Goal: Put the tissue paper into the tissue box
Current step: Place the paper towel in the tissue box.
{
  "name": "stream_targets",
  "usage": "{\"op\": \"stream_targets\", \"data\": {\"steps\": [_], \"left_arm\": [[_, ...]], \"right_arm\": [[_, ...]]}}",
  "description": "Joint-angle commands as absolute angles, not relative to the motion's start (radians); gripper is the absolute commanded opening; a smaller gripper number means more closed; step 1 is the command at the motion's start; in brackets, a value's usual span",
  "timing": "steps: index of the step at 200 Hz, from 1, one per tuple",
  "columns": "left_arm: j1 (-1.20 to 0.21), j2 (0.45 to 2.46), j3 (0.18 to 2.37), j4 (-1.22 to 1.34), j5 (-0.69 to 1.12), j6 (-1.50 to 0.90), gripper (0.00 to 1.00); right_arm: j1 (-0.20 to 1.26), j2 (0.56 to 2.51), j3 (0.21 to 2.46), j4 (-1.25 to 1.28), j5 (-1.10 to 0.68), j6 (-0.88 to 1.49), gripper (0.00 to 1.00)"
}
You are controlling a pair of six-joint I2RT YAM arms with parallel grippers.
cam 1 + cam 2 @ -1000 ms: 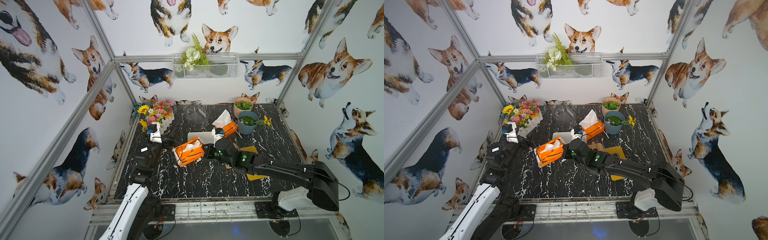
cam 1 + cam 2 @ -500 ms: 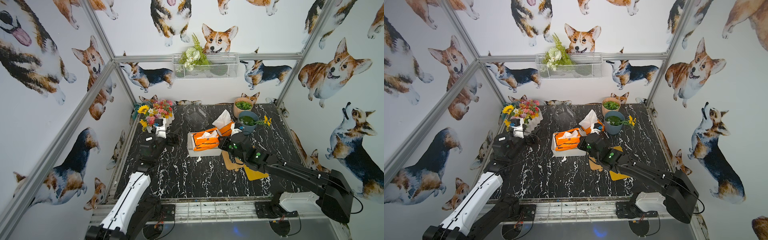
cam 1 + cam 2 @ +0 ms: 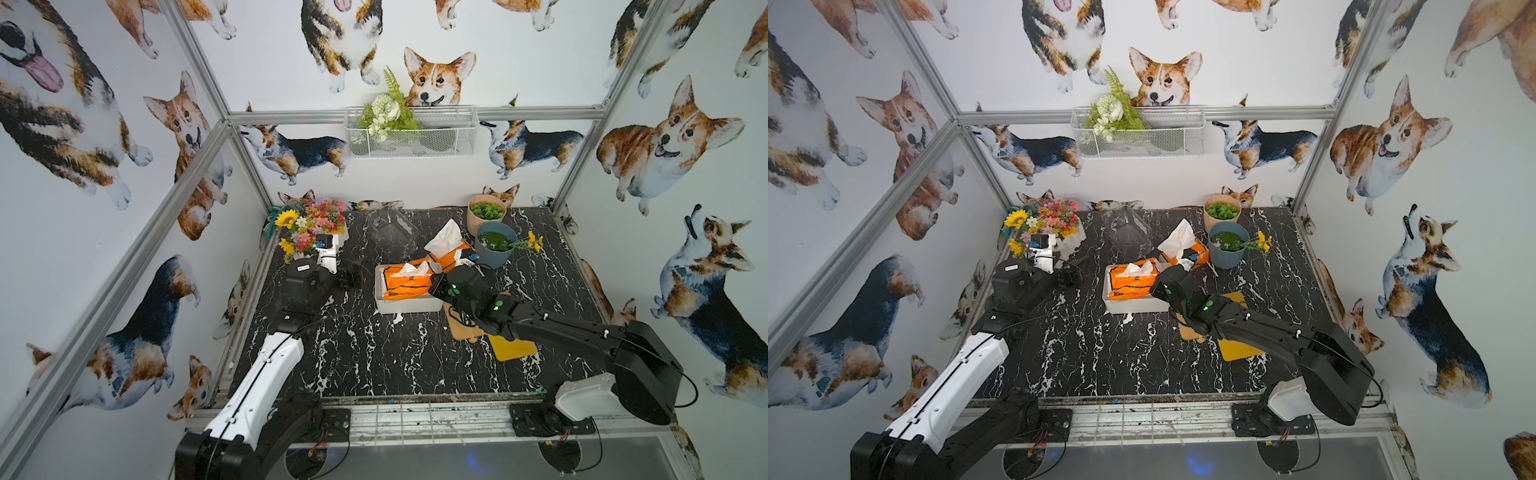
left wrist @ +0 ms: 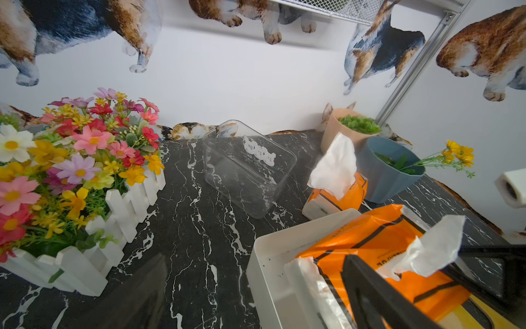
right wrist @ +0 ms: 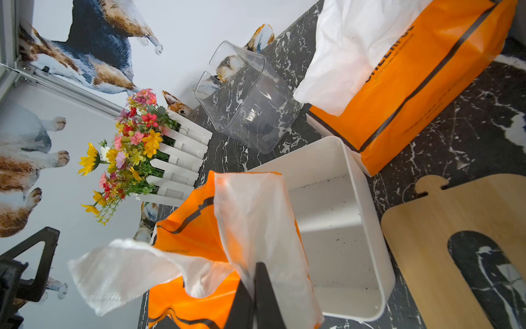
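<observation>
tissue paper pack [image 3: 405, 283], a soft, crinkly orange plastic pouch with black stripes and a crumpled white sheet poking from its top slot, lies tilted in the tissue box [image 3: 409, 308]. the box is a smooth white rectangular tub with rounded corners at mid table, and the right wrist view shows part of its floor bare. right gripper [image 5: 254, 273] has its thin black fingers pressed together on the pack's translucent end flap at the box's right end. left gripper [image 3: 352, 277] sits just left of the box, fingers spread wide, holding nothing. a second orange pack [image 3: 451, 253] with an upright white sheet sits just far-right of the box. a clear hard plastic bin [image 3: 391, 231] lies tipped farther back. a flat pale wooden lid [image 5: 421, 233] with a rounded slot lies on the black marbled table [image 3: 374, 353], near right of the box.
</observation>
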State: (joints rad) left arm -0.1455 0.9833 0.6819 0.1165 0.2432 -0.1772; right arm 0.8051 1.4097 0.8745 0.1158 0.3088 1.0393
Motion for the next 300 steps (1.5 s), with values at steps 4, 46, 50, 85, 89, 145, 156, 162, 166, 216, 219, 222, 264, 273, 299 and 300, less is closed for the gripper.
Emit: {"op": "stream_targets", "data": {"steps": [4,46,50,85,89,145,156,162,166,216,219,222,264,273,299,300], "left_arm": [[-0.146,0.984,0.689,0.117,0.253,-0.179,1.0],[-0.146,0.988,0.692,0.116,0.253,-0.181,1.0],[-0.146,0.989,0.692,0.114,0.253,-0.181,1.0],[-0.146,0.992,0.698,0.11,0.249,-0.184,1.0],[-0.146,0.994,0.698,0.11,0.249,-0.184,1.0],[-0.146,1.007,0.704,0.101,0.256,-0.189,1.0],[-0.146,1.007,0.704,0.1,0.254,-0.188,1.0],[-0.146,1.005,0.704,0.1,0.254,-0.189,1.0],[-0.146,1.003,0.704,0.1,0.252,-0.189,1.0],[-0.146,1.003,0.702,0.101,0.25,-0.188,1.0],[-0.146,1.003,0.703,0.101,0.251,-0.189,1.0],[-0.146,1.005,0.704,0.1,0.251,-0.189,1.0],[-0.146,1.009,0.705,0.098,0.255,-0.19,1.0],[-0.146,1.009,0.706,0.098,0.256,-0.192,1.0],[-0.146,1.009,0.708,0.097,0.259,-0.193,1.0],[-0.146,1.008,0.707,0.097,0.259,-0.193,1.0]], "right_arm": [[0.805,1.429,0.884,0.194,0.334,1.071,0.0],[0.801,1.447,0.881,0.218,0.341,1.088,0.0],[0.799,1.448,0.881,0.218,0.345,1.089,0.0],[0.786,1.472,0.875,0.22,0.339,1.101,0.0],[0.784,1.476,0.873,0.222,0.339,1.103,0.0],[0.784,1.544,0.901,0.21,0.316,1.094,0.0],[0.784,1.56,0.91,0.2,0.31,1.089,0.0],[0.785,1.568,0.915,0.196,0.305,1.088,0.02],[0.784,1.573,0.918,0.193,0.3,1.086,0.04],[0.782,1.583,0.997,0.106,0.289,1.008,0.46],[0.78,1.579,1.002,0.097,0.291,1.001,0.47],[0.779,1.573,1.008,0.088,0.293,0.994,0.49],[0.749,1.404,1.031,-0.03,0.316,0.844,0.62],[0.743,1.353,1.023,-0.064,0.333,0.803,0.67],[0.711,1.221,0.977,-0.207,0.378,0.713,0.7],[0.711,1.213,0.974,-0.215,0.378,0.713,0.7]]}}
